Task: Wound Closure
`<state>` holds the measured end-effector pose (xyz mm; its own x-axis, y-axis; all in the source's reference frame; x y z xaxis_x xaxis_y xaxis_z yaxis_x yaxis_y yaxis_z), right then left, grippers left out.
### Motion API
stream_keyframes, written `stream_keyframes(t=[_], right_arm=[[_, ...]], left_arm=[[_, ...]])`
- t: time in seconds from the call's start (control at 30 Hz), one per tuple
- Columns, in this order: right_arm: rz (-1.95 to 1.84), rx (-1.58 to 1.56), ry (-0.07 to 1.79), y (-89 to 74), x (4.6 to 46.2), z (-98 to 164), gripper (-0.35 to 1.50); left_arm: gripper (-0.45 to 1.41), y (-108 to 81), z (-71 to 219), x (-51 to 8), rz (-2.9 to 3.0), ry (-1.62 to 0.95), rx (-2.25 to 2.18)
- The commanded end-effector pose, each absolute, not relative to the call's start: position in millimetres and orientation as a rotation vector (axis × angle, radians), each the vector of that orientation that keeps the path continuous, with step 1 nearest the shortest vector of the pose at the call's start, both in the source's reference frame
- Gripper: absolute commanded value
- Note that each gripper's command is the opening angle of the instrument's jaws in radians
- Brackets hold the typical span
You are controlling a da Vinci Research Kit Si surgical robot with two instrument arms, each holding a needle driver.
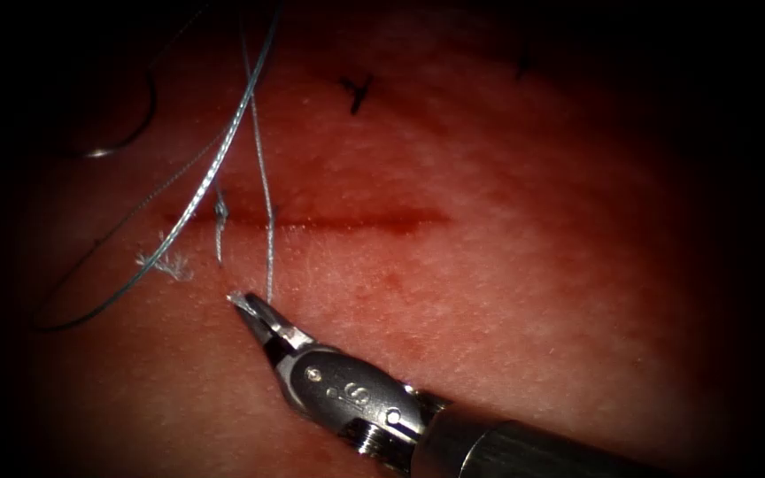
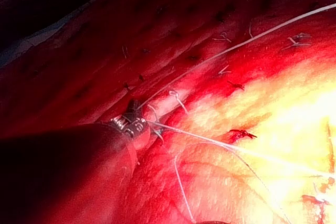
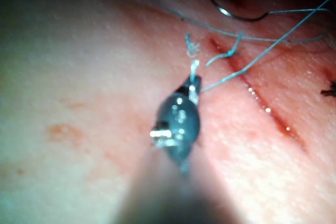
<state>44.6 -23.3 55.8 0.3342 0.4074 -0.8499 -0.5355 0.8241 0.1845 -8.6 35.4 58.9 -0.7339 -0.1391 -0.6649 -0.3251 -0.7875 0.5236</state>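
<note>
My right tool (image 1: 254,310) comes in from the lower right, on the near side of the cut (image 1: 356,219) by its left end. Its jaws are shut on the thread (image 1: 267,204), with a short frayed tail sticking out past the tips. From there the thread rises straight across the cut and off the top. In the right wrist view the same tool (image 3: 193,81) pinches the thread (image 3: 247,66) beside the cut (image 3: 262,106). The curved needle (image 1: 130,133) lies free on the tissue at the far left, held by neither tool; it appears again as the needle (image 3: 236,13). The left tool (image 2: 131,114) rests among threads (image 2: 210,141).
A second strand (image 1: 197,199) loops wide over the tissue on the left. A tied stitch (image 1: 220,212) sits at the cut's left end, and a frayed cut end (image 1: 166,263) lies just left of it. Dark old stitch marks (image 1: 356,91) dot the far tissue.
</note>
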Motion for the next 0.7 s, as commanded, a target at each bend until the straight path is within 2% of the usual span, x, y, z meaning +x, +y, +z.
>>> stream_keyframes(t=[0.03, 0.07, 0.13, 0.23, 0.37, 0.7], right_arm=[[0.614, -0.134, 1.091, -22.2, 45.1, 56, -0.2], [0.615, -0.134, 1.098, -22.0, 45.0, 56, 0.16], [0.615, -0.124, 1.102, -21.3, 44.8, 56, 0.71], [0.612, -0.106, 1.111, -20.7, 44.4, 55, 1.08], [0.6, -0.085, 1.114, -20.3, 44.1, 54, 1.28], [0.575, -0.015, 1.137, -18.7, 42.6, 51, 1.2]], left_arm=[[-0.45, 35.7, 59, -9.3, 2.659, 0.969, -1.124], [-0.45, 35.1, 59, -9.5, 2.66, 0.955, -1.146], [-0.45, 33.6, 58, -10.0, 2.652, 0.902, -1.21], [-0.45, 31.3, 57, -10.8, 2.614, 0.81, -1.338], [-0.45, 28.1, 55, -11.9, 2.544, 0.692, -1.469], [-0.45, 20.0, 50, -14.2, 2.358, 0.447, -1.73]])
